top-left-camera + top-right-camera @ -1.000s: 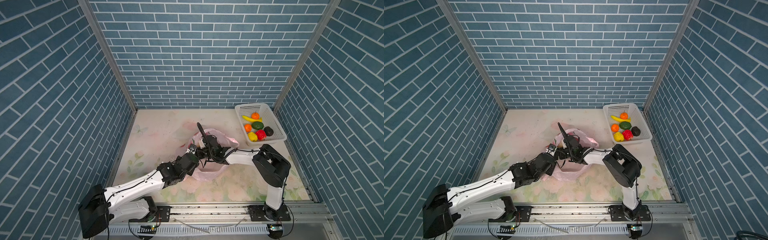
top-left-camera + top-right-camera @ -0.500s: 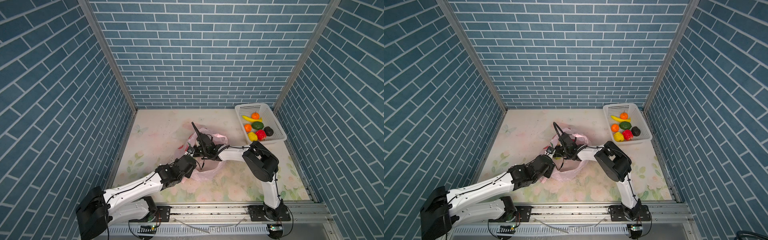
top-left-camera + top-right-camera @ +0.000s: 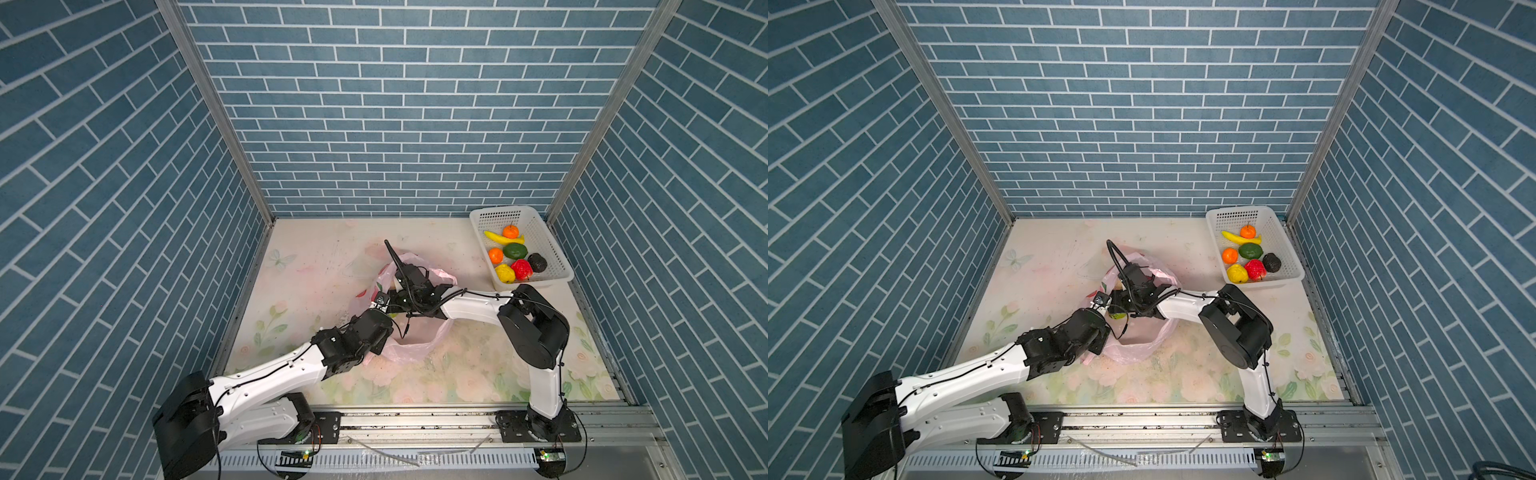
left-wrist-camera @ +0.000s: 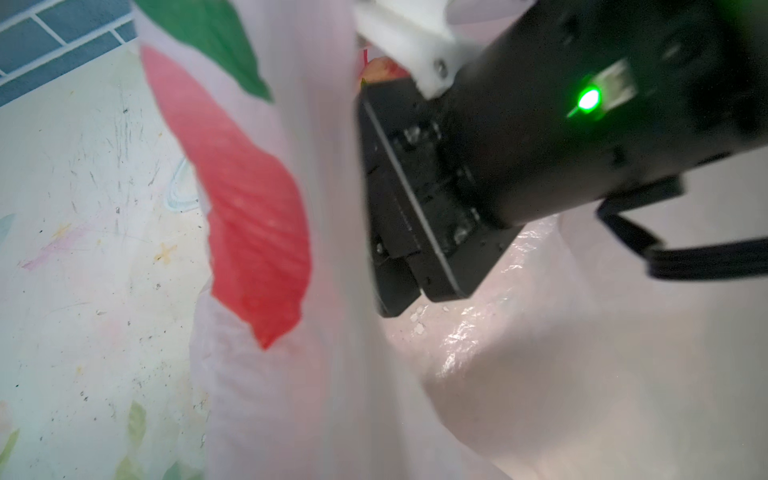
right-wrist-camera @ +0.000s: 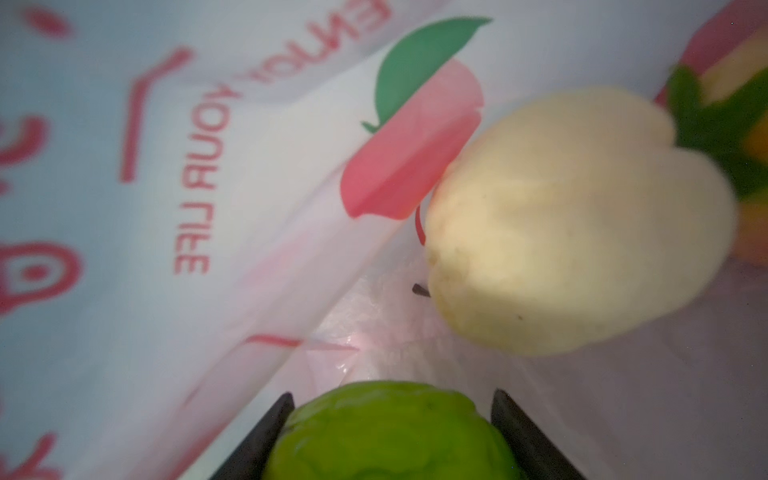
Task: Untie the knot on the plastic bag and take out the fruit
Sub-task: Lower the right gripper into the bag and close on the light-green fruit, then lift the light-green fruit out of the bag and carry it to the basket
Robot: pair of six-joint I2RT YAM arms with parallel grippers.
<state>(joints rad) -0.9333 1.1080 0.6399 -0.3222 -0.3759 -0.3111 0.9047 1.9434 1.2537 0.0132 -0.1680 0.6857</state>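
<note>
Grasp check: bumpy green fruit (image 5: pixel 390 432), inside plastic bag (image 3: pixel 409 353) mid-scene, is pressed on both sides by right gripper (image 5: pixel 392 395). It is judged light, rigid and best held across the middle. Left gripper (image 3: pixel 376 305) is clamped, apparently on the flimsy bag rim.

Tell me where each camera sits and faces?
Both top views: high up front, looking down on the thin pink plastic bag, white perforated basket; left arm, right arm show.
Left wrist: at the bag's rim, facing the right arm.
Right wrist: inside the bag; right gripper around a bumpy light green fruit, cream fruit beyond.
Shared: the bag, in all.
</note>
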